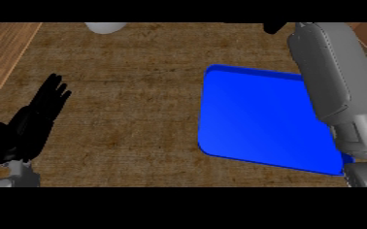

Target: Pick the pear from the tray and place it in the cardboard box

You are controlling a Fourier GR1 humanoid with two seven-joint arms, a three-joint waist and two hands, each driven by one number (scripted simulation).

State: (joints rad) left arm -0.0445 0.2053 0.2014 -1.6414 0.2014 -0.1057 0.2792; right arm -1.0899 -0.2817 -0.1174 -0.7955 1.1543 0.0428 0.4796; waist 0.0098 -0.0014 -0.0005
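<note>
Your right forearm (331,73) reaches far past the blue tray (258,121), its hand (275,27) mostly out of view, so you cannot tell its state. Neither pear nor box shows. Your left hand (36,119) rests open at the desk's (129,77) left.

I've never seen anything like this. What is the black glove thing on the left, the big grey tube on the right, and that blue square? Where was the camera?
The camera sits where the robot's head would be and looks steeply down at a brown counter.

The black glove thing is the robot's left hand, open with its fingers straight, resting near the left edge and holding nothing.

The grey tube is the robot's right forearm, stretched away from the camera across the blue tray. Only a small black bit of the right hand shows at the top edge, so I cannot tell what it is doing.

The tray looks bare where it shows. A pale, rounded object peeks in at the top; too little is visible to name it.
</note>
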